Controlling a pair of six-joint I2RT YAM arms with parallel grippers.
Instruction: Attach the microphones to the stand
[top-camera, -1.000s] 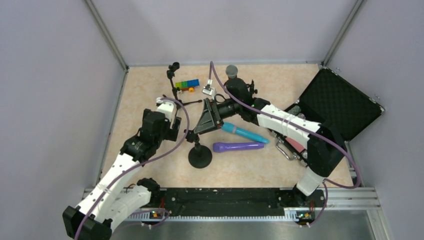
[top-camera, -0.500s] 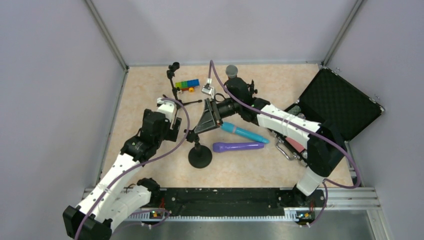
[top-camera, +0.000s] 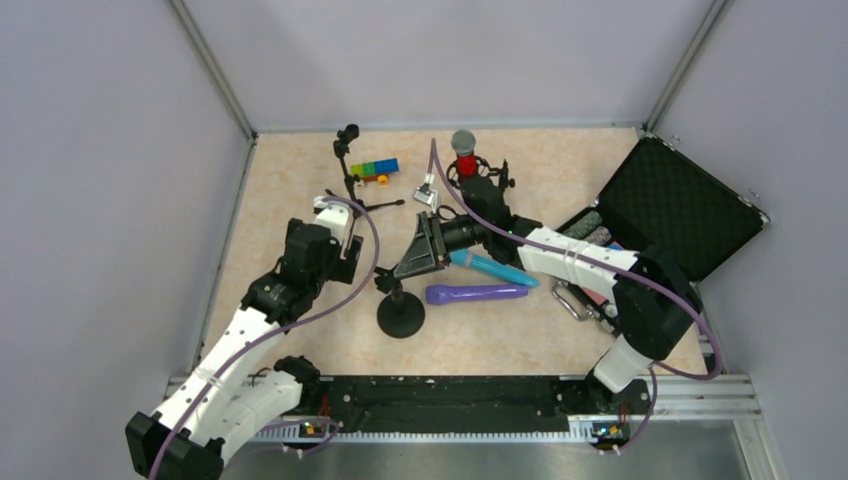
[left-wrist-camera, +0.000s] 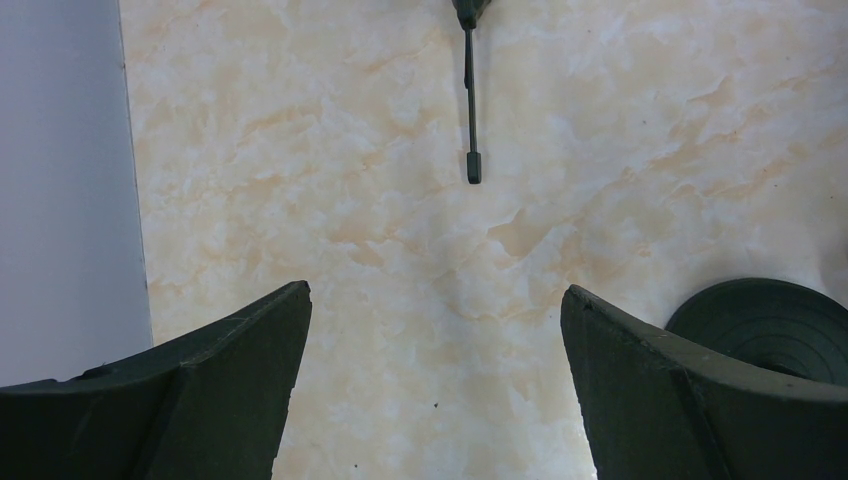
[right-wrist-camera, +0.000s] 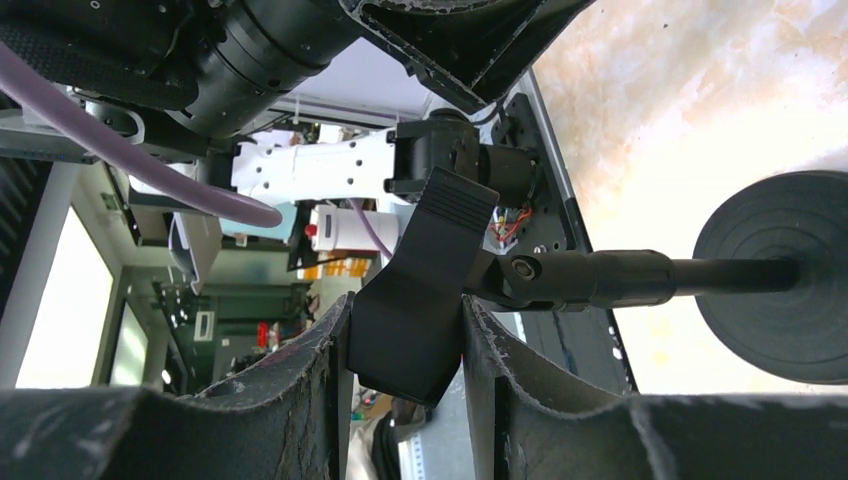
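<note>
Purple microphone (top-camera: 476, 293) and light-blue microphone (top-camera: 492, 267), lying just right of the stand's round base (top-camera: 400, 318), are judged light, stiff, smooth, best taken mid-handle, while its clip (right-wrist-camera: 445, 225) is clamped by the right gripper (right-wrist-camera: 405, 325) and the left gripper (left-wrist-camera: 435, 290) is seen open.

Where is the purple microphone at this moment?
In the top view the purple microphone lies flat on the table near the centre, just right of the stand's round base and on the near side of the light-blue microphone.
</note>
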